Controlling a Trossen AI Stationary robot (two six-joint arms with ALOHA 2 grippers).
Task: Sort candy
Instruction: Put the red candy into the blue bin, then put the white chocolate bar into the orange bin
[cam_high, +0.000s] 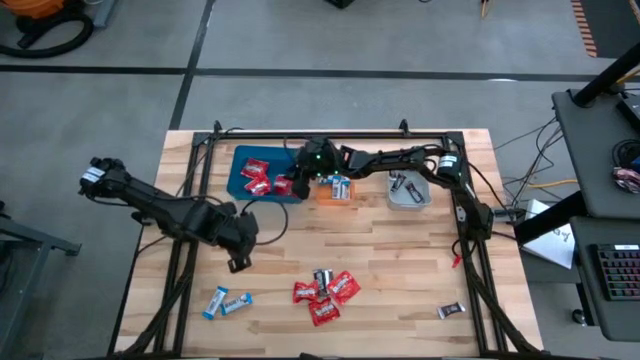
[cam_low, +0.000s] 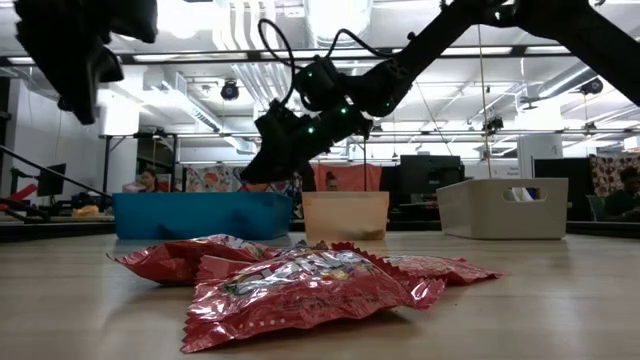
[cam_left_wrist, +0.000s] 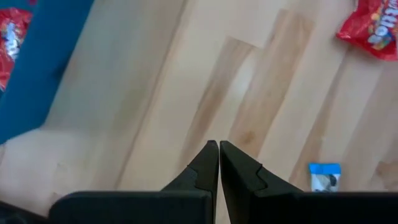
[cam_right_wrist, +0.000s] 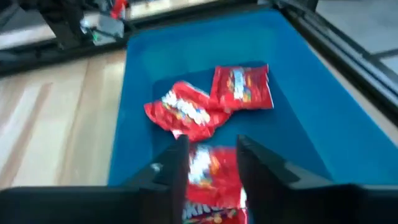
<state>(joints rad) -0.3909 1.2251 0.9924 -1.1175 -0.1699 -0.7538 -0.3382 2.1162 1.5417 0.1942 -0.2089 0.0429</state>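
Observation:
My right gripper (cam_high: 298, 181) (cam_right_wrist: 211, 163) hangs over the right end of the blue tray (cam_high: 240, 160) (cam_right_wrist: 298, 93) and is opening above a red candy (cam_right_wrist: 211, 177). Two more red candies (cam_right_wrist: 239, 86) (cam_right_wrist: 181, 112) lie flat on the tray's floor. My left gripper (cam_high: 239, 262) (cam_left_wrist: 218, 147) is shut and empty over bare wood near the table's left middle. A cluster of red candies (cam_high: 322, 296) (cam_low: 300, 280) with a dark one (cam_high: 322, 277) lies near the table's near edge. Two blue-and-white candies (cam_high: 227, 301) lie to its left, and a dark candy (cam_high: 452, 311) to its right. My right gripper is empty, with the red candy (cam_right_wrist: 212, 186) beyond its two fingers (cam_right_wrist: 177, 168), which come from above, slanting toward the table's left. The packet shows in the gap from finger to finger. It lies in the blue tray; its lower end is cut off by the picture's edge.
An orange tray (cam_high: 335, 190) (cam_low: 345, 215) holding blue-and-white candy stands right of the blue one. A grey tray (cam_high: 408, 191) (cam_low: 503, 208) with dark candy stands farther right. A black frame rail (cam_high: 330, 135) runs along the far edge. One blue-and-white candy (cam_left_wrist: 324, 176) lies near my left gripper.

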